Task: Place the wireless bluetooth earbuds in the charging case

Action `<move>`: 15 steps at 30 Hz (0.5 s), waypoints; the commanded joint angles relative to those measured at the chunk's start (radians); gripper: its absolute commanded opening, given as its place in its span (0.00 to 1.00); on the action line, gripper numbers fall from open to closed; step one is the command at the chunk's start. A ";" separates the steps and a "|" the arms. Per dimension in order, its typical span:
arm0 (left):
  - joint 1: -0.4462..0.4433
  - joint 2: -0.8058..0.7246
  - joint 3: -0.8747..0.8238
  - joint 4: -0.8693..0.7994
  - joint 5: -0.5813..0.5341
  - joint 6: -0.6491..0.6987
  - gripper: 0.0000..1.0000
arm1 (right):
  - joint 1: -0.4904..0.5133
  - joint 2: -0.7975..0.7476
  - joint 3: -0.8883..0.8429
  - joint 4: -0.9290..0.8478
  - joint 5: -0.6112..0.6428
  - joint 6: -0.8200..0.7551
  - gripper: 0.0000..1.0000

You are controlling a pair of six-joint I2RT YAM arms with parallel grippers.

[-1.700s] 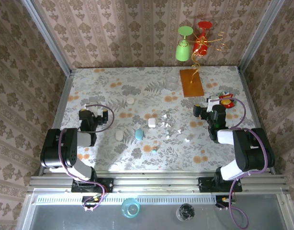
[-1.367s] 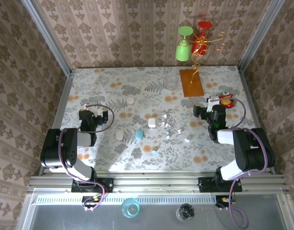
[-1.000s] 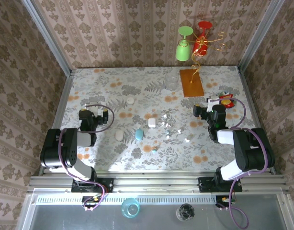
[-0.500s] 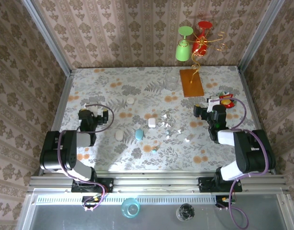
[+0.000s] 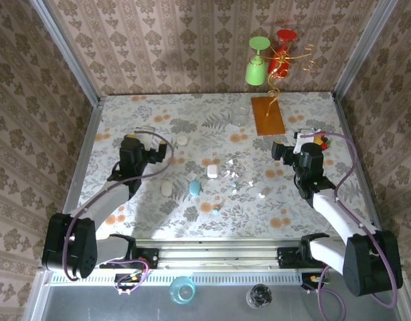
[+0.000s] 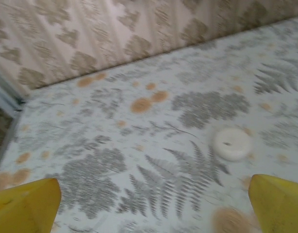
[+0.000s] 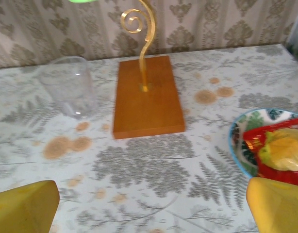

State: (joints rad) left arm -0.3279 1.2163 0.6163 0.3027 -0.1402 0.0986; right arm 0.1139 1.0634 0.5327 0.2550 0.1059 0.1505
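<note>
Reaching out: both arms, folded and still a second ago, have unfolded from the near edge and now stretch forward over the fern-patterned tabletop (image 5: 125, 114).
Left gripper (image 6: 153, 201): jaws spread wide, nothing between them. It hangs over the far-left part of the tabletop, with a small round white puck-shaped case (image 6: 232, 144) just ahead and to its right.
Right gripper (image 7: 151, 199): wide as well, and empty. It faces a clear plastic cup (image 7: 71, 92), an orange wooden slab with a gold spiral wire (image 7: 146, 94) and a blue-rimmed bowl of red and yellow packets (image 7: 265, 141).
Earbuds: tiny glossy white bits (image 5: 235, 174) lie scattered mid-tabletop, and one tiny teal bit (image 5: 216, 208) lies nearer the arm bases. All lie loose, well apart from either gripper.
Cases: a white pebble-shaped case (image 5: 167, 189) and a teal pebble-shaped case (image 5: 194, 187) sit side by side, with a white squarish case (image 5: 212, 171) behind them. Cannot tell whether any lid is open.
Meaning: the approach looks begun, with nothing picked up yet. Both wrists look past the earbuds, so each arm likely needs to swing toward the centre and descend.
Risk: the bits are small and slick and may skid under a closing jaw.
</note>
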 commanded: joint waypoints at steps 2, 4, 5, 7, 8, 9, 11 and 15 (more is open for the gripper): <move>-0.120 0.016 0.097 -0.292 -0.086 -0.151 1.00 | 0.076 -0.029 0.077 -0.210 -0.083 0.101 1.00; -0.210 0.038 0.130 -0.348 -0.082 -0.205 1.00 | 0.138 -0.020 0.103 -0.252 -0.081 0.106 1.00; -0.245 0.048 0.144 -0.374 -0.098 -0.232 1.00 | 0.164 -0.012 0.113 -0.265 -0.084 0.111 1.00; -0.322 0.079 0.186 -0.440 -0.136 -0.307 1.00 | 0.208 0.009 0.135 -0.291 -0.094 0.125 1.00; -0.354 0.094 0.204 -0.467 -0.146 -0.340 1.00 | 0.222 0.018 0.141 -0.302 -0.094 0.133 1.00; -0.388 0.111 0.220 -0.494 -0.143 -0.371 1.00 | 0.229 0.027 0.145 -0.311 -0.089 0.144 1.00; -0.441 0.143 0.252 -0.534 -0.122 -0.429 0.96 | 0.230 0.042 0.144 -0.312 -0.084 0.163 1.00; -0.496 0.199 0.293 -0.623 -0.091 -0.590 0.96 | 0.230 0.069 0.138 -0.306 -0.069 0.178 1.00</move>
State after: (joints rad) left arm -0.8059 1.3941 0.8734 -0.1959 -0.2314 -0.3206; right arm 0.3431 1.1191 0.6514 -0.0158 0.0280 0.2928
